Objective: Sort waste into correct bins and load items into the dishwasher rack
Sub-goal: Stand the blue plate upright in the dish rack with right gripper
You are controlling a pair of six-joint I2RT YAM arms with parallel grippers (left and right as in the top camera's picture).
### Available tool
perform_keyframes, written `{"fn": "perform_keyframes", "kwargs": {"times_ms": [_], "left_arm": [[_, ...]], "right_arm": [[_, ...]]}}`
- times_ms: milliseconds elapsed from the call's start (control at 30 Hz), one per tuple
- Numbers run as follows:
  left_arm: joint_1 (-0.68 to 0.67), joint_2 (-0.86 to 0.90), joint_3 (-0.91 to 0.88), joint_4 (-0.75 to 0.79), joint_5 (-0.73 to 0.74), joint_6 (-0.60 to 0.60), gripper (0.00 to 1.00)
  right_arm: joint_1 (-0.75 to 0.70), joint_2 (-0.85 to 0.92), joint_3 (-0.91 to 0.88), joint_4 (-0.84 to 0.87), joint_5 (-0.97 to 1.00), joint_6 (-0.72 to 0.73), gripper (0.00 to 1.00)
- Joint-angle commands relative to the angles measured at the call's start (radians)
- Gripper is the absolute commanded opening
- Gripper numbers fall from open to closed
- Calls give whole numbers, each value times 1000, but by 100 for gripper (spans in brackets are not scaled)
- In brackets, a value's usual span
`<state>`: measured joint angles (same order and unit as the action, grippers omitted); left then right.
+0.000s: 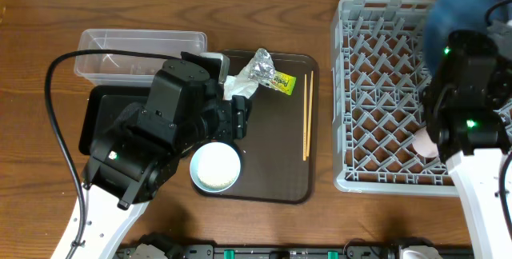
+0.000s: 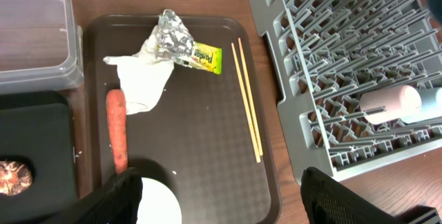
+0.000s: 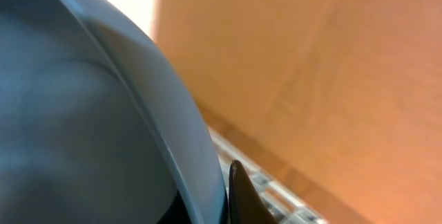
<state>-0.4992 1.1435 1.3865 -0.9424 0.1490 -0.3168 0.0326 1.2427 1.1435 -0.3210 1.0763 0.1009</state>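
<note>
Up at the far right, the right claw pinches the rim of the dark blue bowl — held over the rack, at its back corner. Over the brown tray, the left claw is spread wide w/ nothing in it — white bowl & carrot lie close by.

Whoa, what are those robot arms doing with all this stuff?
They're clearing up. The right gripper holds the dark blue bowl over the grey rack, where a pink cup already lies. The left gripper hangs open above the brown tray, near the white bowl and carrot. The foil, napkin, wrapper and chopsticks lie on the tray.
</note>
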Motion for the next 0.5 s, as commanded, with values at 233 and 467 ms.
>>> {"fn": "perform_keyframes", "kwargs": {"times_ms": [233, 467], "left_arm": [[2, -1, 12, -21, 1, 2, 74], [2, -1, 12, -21, 1, 2, 74]], "right_arm": [[-175, 262, 8, 380, 122, -457, 1], [-220, 435, 8, 813, 1, -947, 1]]}}
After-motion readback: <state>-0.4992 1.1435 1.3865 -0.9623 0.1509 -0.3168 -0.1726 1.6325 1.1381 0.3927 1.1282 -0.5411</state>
